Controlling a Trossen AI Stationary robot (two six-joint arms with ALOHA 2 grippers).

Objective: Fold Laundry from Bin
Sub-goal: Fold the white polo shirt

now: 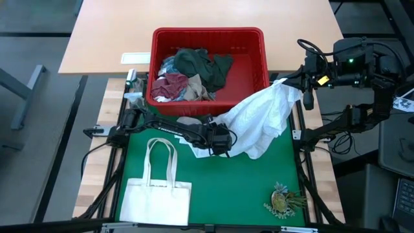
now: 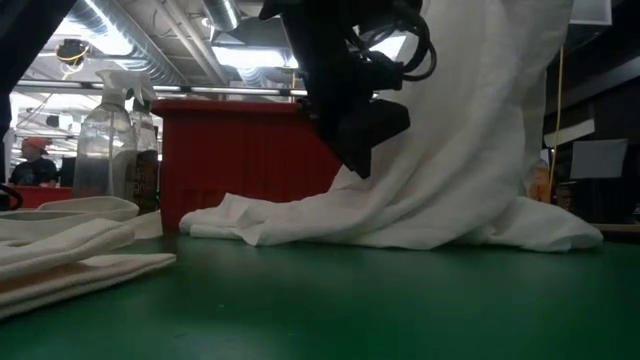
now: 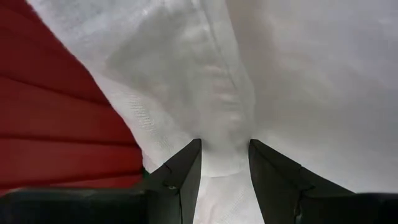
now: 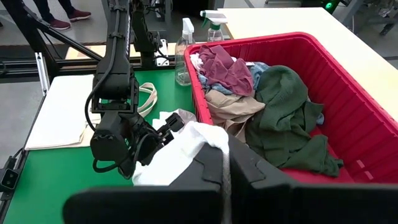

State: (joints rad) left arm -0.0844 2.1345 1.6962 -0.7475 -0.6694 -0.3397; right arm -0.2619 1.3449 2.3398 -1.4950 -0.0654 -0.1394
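The white garment [image 1: 259, 120] stretches diagonally from the right gripper [image 1: 284, 83], clamped on its upper-right corner, down to the left gripper [image 1: 228, 142], whose fingers are still part open at its lower-left edge at frame centre.

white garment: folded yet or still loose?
Loose. The white cloth garment hangs from the right end effector down onto the green mat, rumpled; the left end effector meets its lower edge.

We see the bin [image 1: 259, 48] behind the mat [image 1: 226, 188], a garment [image 1: 262, 120] draped at its front-right corner, a tote [image 1: 155, 194] front-left.
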